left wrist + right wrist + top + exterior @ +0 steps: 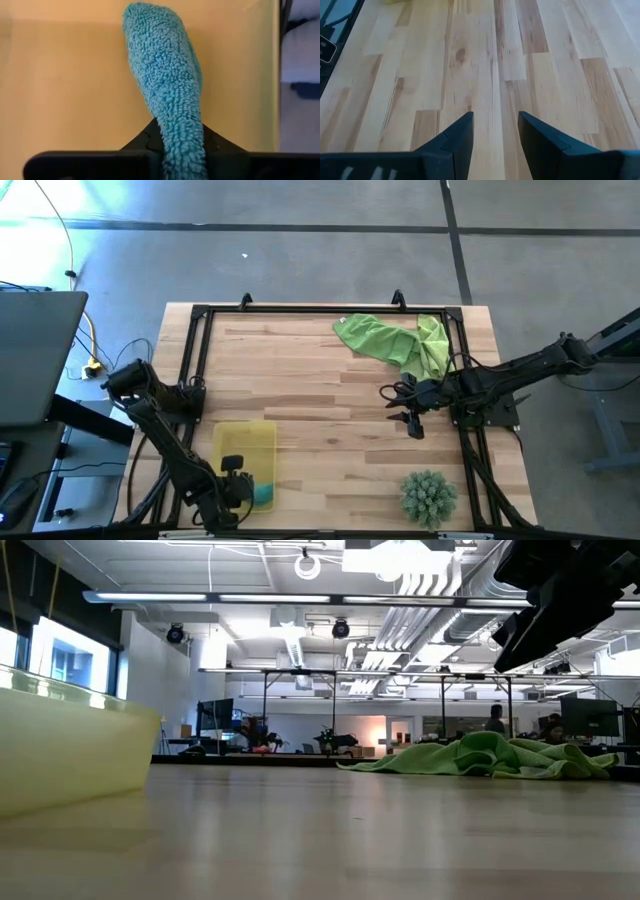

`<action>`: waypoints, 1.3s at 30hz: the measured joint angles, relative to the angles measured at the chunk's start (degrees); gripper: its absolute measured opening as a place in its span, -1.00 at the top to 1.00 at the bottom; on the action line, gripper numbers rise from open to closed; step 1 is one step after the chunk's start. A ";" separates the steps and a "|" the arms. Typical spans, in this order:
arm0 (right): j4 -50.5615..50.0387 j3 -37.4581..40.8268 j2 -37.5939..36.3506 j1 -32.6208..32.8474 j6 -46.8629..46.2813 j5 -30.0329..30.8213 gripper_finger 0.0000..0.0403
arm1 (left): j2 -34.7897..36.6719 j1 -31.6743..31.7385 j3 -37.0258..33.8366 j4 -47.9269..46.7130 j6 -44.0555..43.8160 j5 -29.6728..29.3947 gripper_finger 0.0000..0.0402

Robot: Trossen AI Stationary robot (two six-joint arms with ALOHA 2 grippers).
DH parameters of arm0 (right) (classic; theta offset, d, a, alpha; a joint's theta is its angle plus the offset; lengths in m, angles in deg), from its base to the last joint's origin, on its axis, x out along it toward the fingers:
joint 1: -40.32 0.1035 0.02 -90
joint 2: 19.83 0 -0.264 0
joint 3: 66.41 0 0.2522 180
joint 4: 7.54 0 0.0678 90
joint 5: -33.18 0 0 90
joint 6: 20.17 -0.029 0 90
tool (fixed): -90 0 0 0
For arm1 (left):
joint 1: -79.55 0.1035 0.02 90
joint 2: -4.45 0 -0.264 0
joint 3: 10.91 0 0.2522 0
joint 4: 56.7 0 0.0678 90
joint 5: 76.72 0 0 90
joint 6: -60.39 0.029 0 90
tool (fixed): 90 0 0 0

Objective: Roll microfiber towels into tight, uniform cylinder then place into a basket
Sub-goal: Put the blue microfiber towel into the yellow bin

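My left tool (236, 470) sits over the near end of the basket (247, 435), and in its wrist view the two dark fingers (90, 162) are pinched shut on the teal towel (165, 75), which runs out from between them as one long rolled shape against the yellow floor of the basket. From above I can see a bit of that teal towel (262, 496) at the basket's near edge, just beside the tool, so I judge the first roll to be in the basket or very nearly set down, with only the letting go left for that piece. My right tool (410, 415) hangs over bare table (320, 380) toward the right side; its wrist view shows the fingers (455, 137) parted with nothing between them, only wood planks beneath. Beyond it, at the far right part of the table, the green towels (395, 342) lie in a loose crumpled heap, not flattened and not rolled; the low view shows the same green heap (480, 756) lying on the table. I cannot tell from here where one green cloth ends and the other begins. So roughly one towel is handled and the green ones remain entirely to spread, roll and carry across. The spiky green plant (429, 496) stands at the near right corner, well apart from both tools.
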 joint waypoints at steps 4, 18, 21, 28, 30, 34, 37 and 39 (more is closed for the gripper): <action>-0.03 0.00 0.00 0.01 0.00 0.01 0.27 | 0.00 1.35 0.00 0.74 -4.72 1.56 0.76; -0.03 0.00 0.00 0.00 0.02 0.01 0.27 | 0.02 3.02 0.00 2.87 -10.10 8.05 0.43; -0.05 0.00 0.00 0.00 0.02 0.01 0.27 | 0.02 3.00 0.00 3.97 -8.45 8.03 0.34; -0.05 0.00 0.02 0.00 0.02 0.02 0.27 | 0.46 2.74 0.00 1.59 -9.57 8.40 0.10; -0.04 0.00 0.01 0.00 0.02 0.01 0.27 | 0.46 2.52 0.00 0.32 -10.68 9.36 0.04; -0.03 0.00 0.02 0.00 0.02 0.04 0.27 | 1.01 2.52 0.00 -0.07 -11.38 11.22 -0.06; -0.03 0.00 0.02 0.00 0.02 0.04 0.27 | 3.92 2.77 0.04 0.40 -11.32 10.93 -0.09; -0.05 0.00 0.02 0.00 0.02 0.04 0.27 | 6.59 3.08 0.04 0.08 -11.31 9.96 -0.09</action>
